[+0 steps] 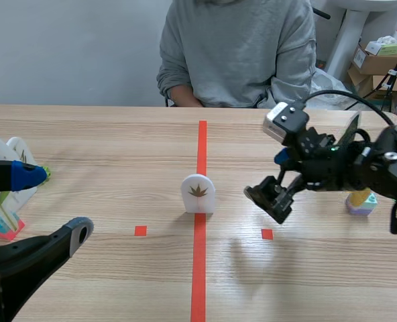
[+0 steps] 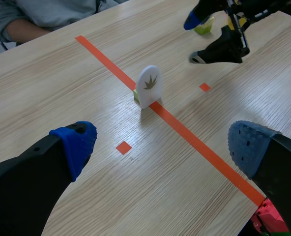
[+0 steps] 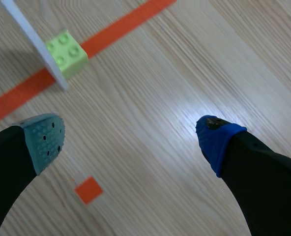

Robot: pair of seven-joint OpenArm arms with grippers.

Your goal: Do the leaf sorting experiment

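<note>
Wooden table [image 1: 118,154] held leaf card [image 1: 198,193] upright on red tape line [image 1: 198,282], seemingly unsorted; left gripper [image 2: 162,147], right gripper [image 3: 130,142] both spread, empty.

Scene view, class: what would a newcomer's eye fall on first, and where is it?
The white leaf card stands upright on the red tape line at the middle of the table. The right gripper hangs open just to its right, above the wood, and a person in a grey sweater sits across.
</note>
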